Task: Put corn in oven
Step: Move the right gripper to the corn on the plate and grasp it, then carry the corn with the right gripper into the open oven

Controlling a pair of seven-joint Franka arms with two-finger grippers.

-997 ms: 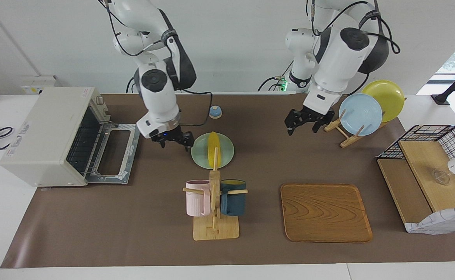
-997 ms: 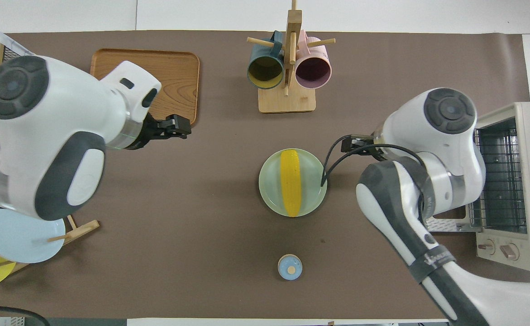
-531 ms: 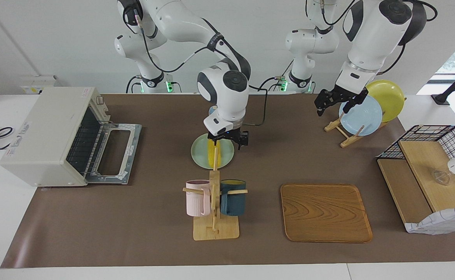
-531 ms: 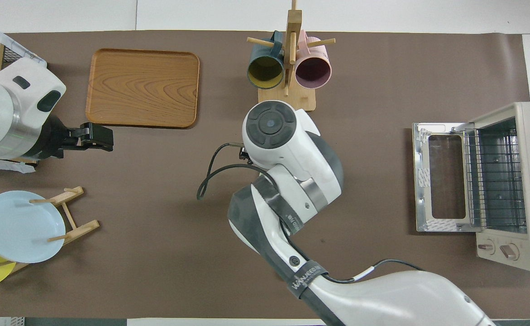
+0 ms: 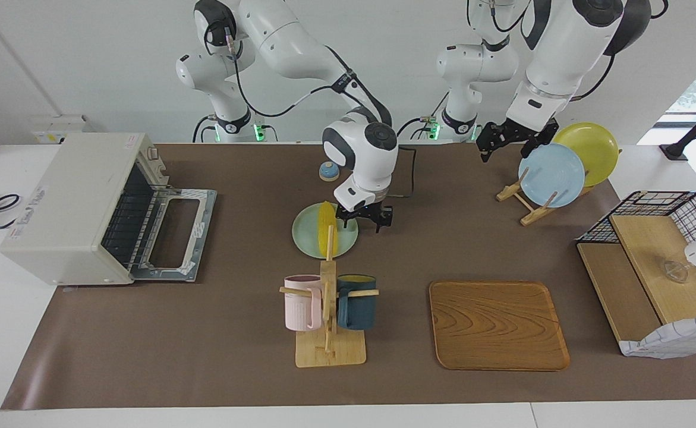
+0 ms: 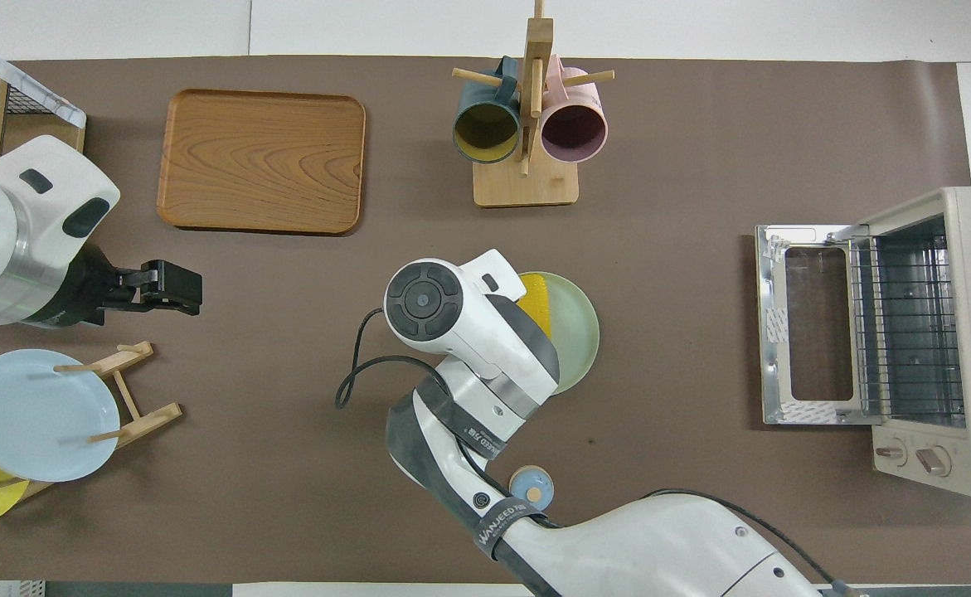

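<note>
The yellow corn lies on a mint-green plate in the middle of the table; in the overhead view only one end of the corn shows, on the plate. My right gripper is open and low over the plate's edge toward the left arm's end, beside the corn and not holding it. The off-white oven stands at the right arm's end with its door folded down open and the wire rack showing. My left gripper waits raised by the plate rack, open and empty.
A wooden mug rack with a pink and a dark blue mug stands just farther from the robots than the plate. A wooden tray, a plate rack with blue and yellow plates, a small blue knob and a wire basket are around.
My right gripper swung from beside the oven door across the plate to its edge toward the left arm's end. My left gripper rose and drew back toward the plate rack.
</note>
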